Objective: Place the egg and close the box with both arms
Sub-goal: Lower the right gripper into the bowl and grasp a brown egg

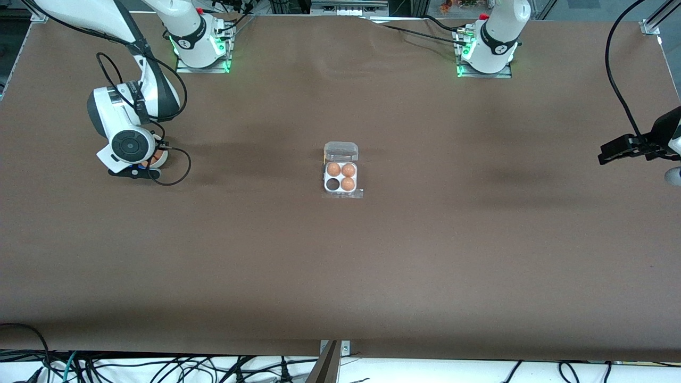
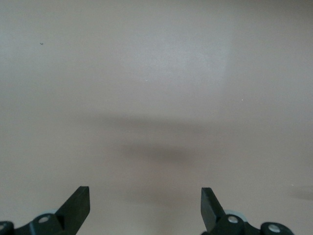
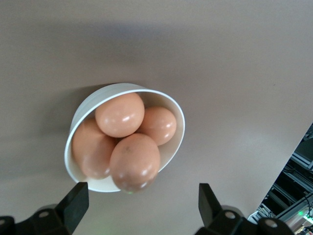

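Note:
The box (image 1: 340,177) is a small white four-cell carton in the middle of the table, with its clear lid (image 1: 341,151) open. Three brown eggs (image 1: 348,183) fill cells; one cell (image 1: 333,184) is empty. My right gripper (image 1: 139,168) hangs just above a white bowl (image 1: 161,156) at the right arm's end of the table. In the right wrist view the bowl (image 3: 168,105) holds several brown eggs (image 3: 134,161), and the right gripper (image 3: 142,198) is open and empty. My left gripper (image 1: 605,155) is open and empty over bare table at the left arm's end, as the left wrist view (image 2: 145,198) shows.
The table is covered with a brown cloth (image 1: 340,266). Arm bases stand along the edge farthest from the front camera. Black cables loop beside the right arm (image 1: 178,165) and hang by the left arm (image 1: 617,80).

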{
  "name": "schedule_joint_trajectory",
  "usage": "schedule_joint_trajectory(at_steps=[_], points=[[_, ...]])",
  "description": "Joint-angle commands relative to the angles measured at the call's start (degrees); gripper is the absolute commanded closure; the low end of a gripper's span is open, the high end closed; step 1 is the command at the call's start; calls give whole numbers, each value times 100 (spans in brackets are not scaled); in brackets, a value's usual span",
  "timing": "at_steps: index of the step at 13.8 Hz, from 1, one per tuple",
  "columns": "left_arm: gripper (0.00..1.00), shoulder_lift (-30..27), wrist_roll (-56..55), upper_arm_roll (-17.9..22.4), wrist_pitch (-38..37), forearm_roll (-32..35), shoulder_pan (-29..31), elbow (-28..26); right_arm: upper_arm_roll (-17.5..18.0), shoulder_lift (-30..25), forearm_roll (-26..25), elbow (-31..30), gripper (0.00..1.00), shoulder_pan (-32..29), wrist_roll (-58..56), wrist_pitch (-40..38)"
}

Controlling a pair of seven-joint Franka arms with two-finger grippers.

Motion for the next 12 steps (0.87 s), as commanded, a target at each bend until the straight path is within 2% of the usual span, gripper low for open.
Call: schedule_joint_trajectory(at_steps=[1,2,5,12], points=[[0,42,-3,-2,-117,59,-24,141,3,146,-129,124,1,-54,-6,53],[0,42,-2,-2,-117,59,-24,141,3,163,-129,133,1,-54,-6,80],[0,42,-2,-2,-117,86,-24,150,3,172,-129,141,11,-54,-15,98],[0,42,-2,-2,-117,95,-24,150,3,269,-121,238,13,-124,-94,238]])
